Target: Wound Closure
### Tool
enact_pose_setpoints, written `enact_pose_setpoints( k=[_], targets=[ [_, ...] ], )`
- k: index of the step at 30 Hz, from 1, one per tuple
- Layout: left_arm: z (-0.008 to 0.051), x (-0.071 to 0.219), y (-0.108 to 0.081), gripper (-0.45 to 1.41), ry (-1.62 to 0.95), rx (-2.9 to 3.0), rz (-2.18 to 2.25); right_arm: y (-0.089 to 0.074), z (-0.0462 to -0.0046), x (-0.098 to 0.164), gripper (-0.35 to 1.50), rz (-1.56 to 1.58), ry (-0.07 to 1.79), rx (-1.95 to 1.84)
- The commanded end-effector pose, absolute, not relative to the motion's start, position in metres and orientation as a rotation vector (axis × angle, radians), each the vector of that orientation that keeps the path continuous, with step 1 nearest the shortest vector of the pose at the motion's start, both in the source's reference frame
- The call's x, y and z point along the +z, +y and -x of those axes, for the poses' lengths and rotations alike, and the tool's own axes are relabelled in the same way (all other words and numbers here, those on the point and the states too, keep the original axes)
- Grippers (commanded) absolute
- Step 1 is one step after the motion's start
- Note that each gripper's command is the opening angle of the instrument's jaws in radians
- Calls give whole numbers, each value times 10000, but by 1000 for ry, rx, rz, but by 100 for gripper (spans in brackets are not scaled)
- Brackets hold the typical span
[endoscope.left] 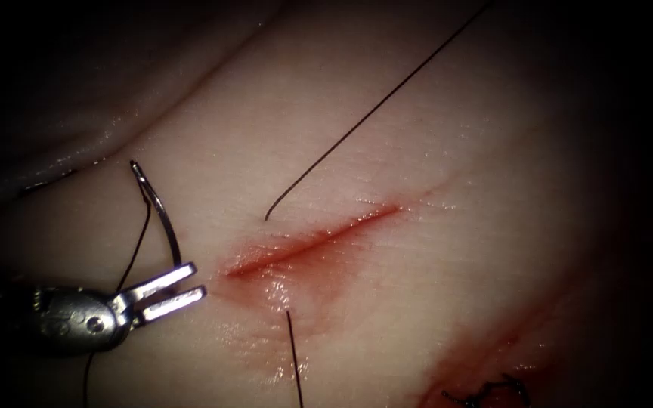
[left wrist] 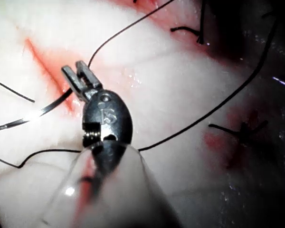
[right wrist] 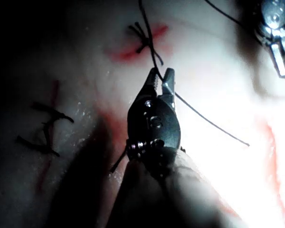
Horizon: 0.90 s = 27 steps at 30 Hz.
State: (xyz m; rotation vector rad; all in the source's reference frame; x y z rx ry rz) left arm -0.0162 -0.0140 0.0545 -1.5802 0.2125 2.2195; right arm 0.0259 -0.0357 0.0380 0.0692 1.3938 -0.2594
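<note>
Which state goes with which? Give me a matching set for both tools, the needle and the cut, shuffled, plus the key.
Things:
1. left tool
2. right tool
3. needle
4. cut

States:
A. jaws open around the thread
B. red slit lying open in the tissue
C. jaws shut on the needle near one end
D. out of the tissue, left of the cut

Pairs: 1-C, 2-A, 3-D, 4-B.
</note>
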Motion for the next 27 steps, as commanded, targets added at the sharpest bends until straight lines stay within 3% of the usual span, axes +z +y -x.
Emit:
enact_pose_setpoints(
  k=[1,3,7,27],
  targets=[
    [167,550,-145,-45,209,2219,1581,-348,-267,390,110,-41,1392,-216],
    [167,550,-145,-45,209,2219,1581,-331,-267,397,123,-9,1376,-173],
    [167,550,-146,-45,209,2219,1581,-302,-266,419,133,25,1367,-120],
    [167,552,-146,-45,205,2218,1578,-270,-268,506,135,56,1335,-84]
  ],
)
